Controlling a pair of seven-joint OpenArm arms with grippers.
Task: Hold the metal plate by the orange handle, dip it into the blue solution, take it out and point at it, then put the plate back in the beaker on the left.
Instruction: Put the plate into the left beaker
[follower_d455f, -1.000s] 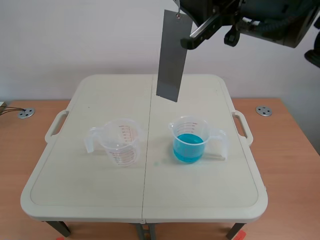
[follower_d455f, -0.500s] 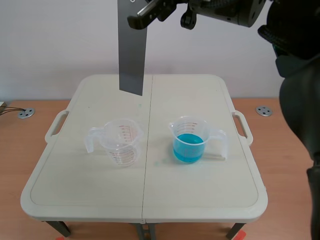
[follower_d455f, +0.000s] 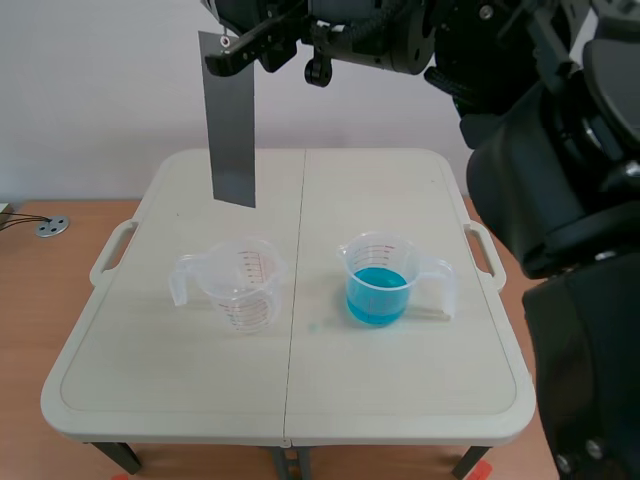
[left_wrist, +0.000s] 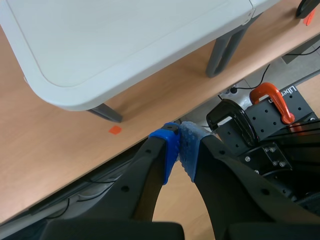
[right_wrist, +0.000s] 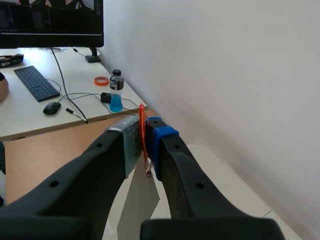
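Right gripper (right_wrist: 144, 148) clamped on the thin orange handle (right_wrist: 142, 122). The flat grey metal plate (follower_d455f: 232, 130) hangs upright beneath.

In the last second the plate has swung left. It now hangs high over the clear empty plastic beaker (follower_d455f: 243, 283), no longer over the blue solution (follower_d455f: 376, 295) to that beaker's right.

Dip likely done; lowering remains.

Left gripper (left_wrist: 179, 150) closed, empty, well away.

Cream folding table (follower_d455f: 400, 400): seam down the middle, carry handle on each side edge, dark legs. It stands on a wooden surface (follower_d455f: 40, 300). 2 clear measuring beakers sit upright on it, well apart, 1 each side of the seam. Left beaker (follower_d455f: 240, 285): red scale marks, handle pointing out toward the table's left edge. Right beaker (follower_d455f: 380, 280): blue solution (follower_d455f: 376, 298) in roughly the lower half, handle pointing out toward the right edge.
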